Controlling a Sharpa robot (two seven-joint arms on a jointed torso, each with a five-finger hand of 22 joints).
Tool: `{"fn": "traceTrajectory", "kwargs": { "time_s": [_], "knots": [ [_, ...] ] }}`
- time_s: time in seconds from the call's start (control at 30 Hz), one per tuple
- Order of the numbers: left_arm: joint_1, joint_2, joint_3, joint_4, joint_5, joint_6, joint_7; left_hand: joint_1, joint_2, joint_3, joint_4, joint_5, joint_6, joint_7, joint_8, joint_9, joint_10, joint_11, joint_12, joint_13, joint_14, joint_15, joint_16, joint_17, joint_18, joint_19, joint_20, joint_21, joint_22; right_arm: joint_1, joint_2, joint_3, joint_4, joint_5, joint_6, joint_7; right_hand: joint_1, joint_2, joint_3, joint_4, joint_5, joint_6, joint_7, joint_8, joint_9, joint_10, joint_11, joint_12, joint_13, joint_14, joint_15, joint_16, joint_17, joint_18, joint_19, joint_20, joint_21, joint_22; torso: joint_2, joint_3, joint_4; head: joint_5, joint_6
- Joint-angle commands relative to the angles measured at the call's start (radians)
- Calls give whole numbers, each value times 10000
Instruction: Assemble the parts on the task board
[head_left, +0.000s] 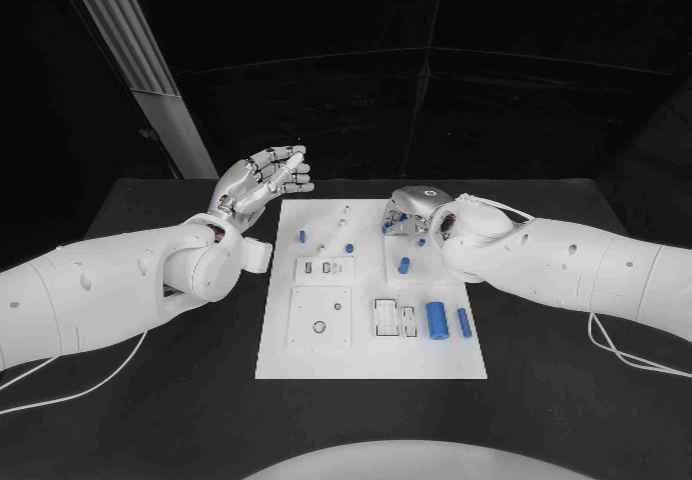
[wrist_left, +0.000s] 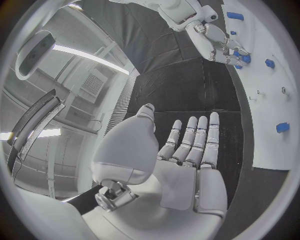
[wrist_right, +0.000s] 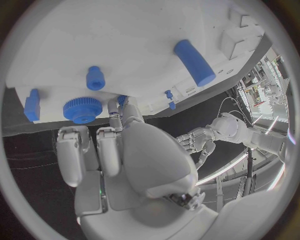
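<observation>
**Two robot hands at the white board on the black worktop**

The left robot hand (head_left: 264, 177) is raised above the worktop (head_left: 173, 400) just off the far left corner of the white board (head_left: 371, 360). Its palm is bare and its fingers (wrist_left: 190, 135) are spread and nearly straight, holding nothing.

The right robot hand (head_left: 415, 212) is lowered over the far right part of the board, fingers pointing down at the surface. In the right wrist view its fingertips (wrist_right: 119, 107) lie just beside a blue toothed wheel (wrist_right: 82, 110), but contact cannot be confirmed, so whether this hand grips anything cannot be told.

The board lies in the middle of the worktop, its long sides running from near edge to far edge. A small blue peg (wrist_right: 94, 78) stands on it near the wheel. A large blue cylinder (head_left: 436, 321) and a slimmer blue cylinder (head_left: 464, 322) lie side by side close to the board's right edge, in its near half. A short blue pin (head_left: 404, 266) stands between them and the right hand. Another blue pin (head_left: 303, 236) lies by the left edge, in the far half.
</observation>
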Motion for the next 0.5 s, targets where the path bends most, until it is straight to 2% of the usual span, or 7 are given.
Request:
{"fn": "traceTrajectory", "kwargs": {
  "time_s": [0.03, 0.2, 0.43, 0.47, 0.5],
  "knots": [
    [19, 2, 6, 6, -50, 60, 1999, -3, 83, 22, 9, 28, -66, 1479, -24, -13, -50, 11, -41, 3, -72, 14, -57, -7, 1, -55, 7, -47, -17, -7, 12, -12, 38, -37, -10, 113, 112, 30, 84, -9, -27, 129, -33, 95, 45, 90, -19, 36, -14, 704, -81, 15, 703, -75, 1039, -81, 32, 2632, 0, -1, 0, 10, 3],
    [19, -5, 6, 9, -50, 60, 1999, -3, 83, 22, 9, 28, -66, 1479, -24, -13, -50, 11, -41, 3, -72, 14, -57, -7, 1, -55, 7, -47, -17, -7, 2, -12, 76, -37, -308, 256, 177, 28, 109, -1, -27, 262, -73, 129, 54, 189, -57, 5, -18, 712, -121, 17, 733, -75, 1039, -129, 32, 2632, 2, 1, -3, 15, -2],
    [19, -26, 6, 13, -50, 60, 1999, 10, 90, 20, 9, 34, -65, 1479, -23, -15, -50, 11, -41, 4, -76, 16, -57, -5, -1, -60, 6, -46, -16, -7, -127, -8, 266, 82, -1219, 686, 210, 12, 115, 5, -27, 315, -90, 136, 55, 230, -73, -20, -20, 721, -137, 22, 777, -75, 1039, -151, 32, 2632, -1, 5, 1, 65, 33],
    [19, -28, 6, 10, -50, 59, 1999, 10, 90, 20, 9, 34, -65, 1479, -23, -15, -50, 11, -41, 4, -76, 16, -57, -5, -1, -60, 6, -46, -16, -6, -163, -1, 315, 154, -1361, 759, 213, 10, 116, 5, -27, 319, -92, 137, 55, 233, -74, -22, -20, 722, -138, 23, 783, -75, 1039, -152, 32, 2632, -1, 5, 2, 73, 35],
    [19, -28, 6, 4, -50, 57, 1999, 10, 90, 20, 9, 34, -65, 1479, -23, -15, -50, 11, -41, 4, -76, 16, -57, -5, -1, -60, 6, -46, -16, -6, -188, 62, 346, 220, -1492, 842, 222, 8, 118, 6, -27, 329, -95, 138, 55, 243, -78, -27, -20, 724, -141, 24, 791, -75, 1039, -156, 32, 2632, -2, 3, 6, 87, 39]
  ]
}}
